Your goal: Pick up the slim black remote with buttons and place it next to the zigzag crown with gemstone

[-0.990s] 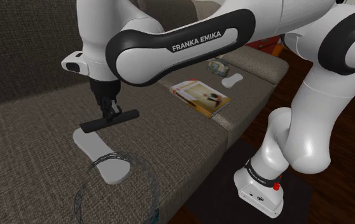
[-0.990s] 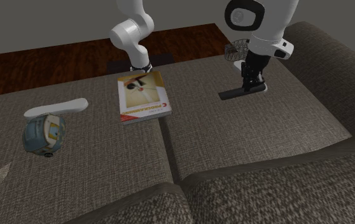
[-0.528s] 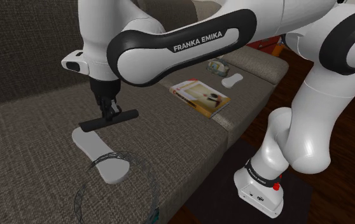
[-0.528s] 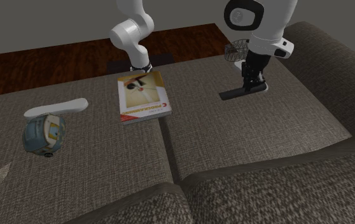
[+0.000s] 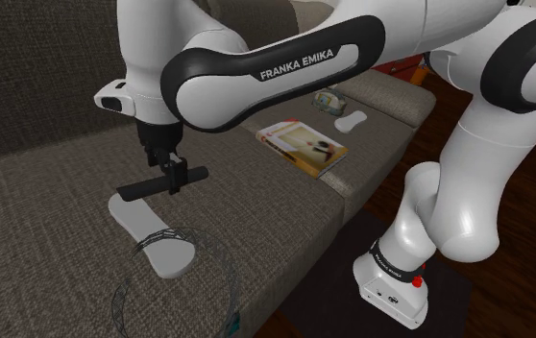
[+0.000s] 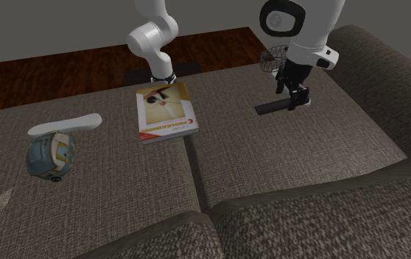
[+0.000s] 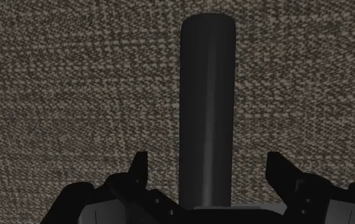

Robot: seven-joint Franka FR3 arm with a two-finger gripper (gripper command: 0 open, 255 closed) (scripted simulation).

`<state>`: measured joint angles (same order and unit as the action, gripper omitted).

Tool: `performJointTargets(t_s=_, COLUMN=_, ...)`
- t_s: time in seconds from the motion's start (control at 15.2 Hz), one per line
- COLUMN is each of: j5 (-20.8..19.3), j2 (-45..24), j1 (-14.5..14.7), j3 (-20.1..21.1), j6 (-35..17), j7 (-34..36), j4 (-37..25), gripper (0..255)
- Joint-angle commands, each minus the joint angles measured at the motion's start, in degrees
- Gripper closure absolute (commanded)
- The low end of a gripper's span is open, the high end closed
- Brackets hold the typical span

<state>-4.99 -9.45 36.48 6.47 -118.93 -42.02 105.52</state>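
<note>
Remote on the sofa seat, end effector open above it
The slim black remote [image 7: 208, 95] lies untouched between the end effector's [image 5: 172, 178] spread fingers, near the wire crown [image 6: 272, 60]. It looks light, rigid and smooth, so grip across its narrow middle.

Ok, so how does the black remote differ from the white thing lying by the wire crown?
The remote is black, slim and straight; the white piece is broader, with rounded ends. The remote sits inside the open claw, untouched; the white piece lies off to the side, one end at the wire crown. Both are elongated and close together.
</note>
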Motion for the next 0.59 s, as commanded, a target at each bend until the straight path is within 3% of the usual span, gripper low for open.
performJointTargets(t_s=0.0, j5=0.2, j2=1.0, j1=0.1, j3=0.1, j6=2.8, j7=-0.1, j4=-1.8, gripper=0)
performJointTargets(t_s=0.13, j5=0.4, j2=1.9, j1=0.1, j3=0.2, j6=5.9, j7=-0.2, j4=-4.0, gripper=0)
performJointTargets(t_s=0.53, j5=0.4, j2=1.9, j1=0.1, j3=0.2, j6=5.9, j7=-0.2, j4=-4.0, gripper=0)
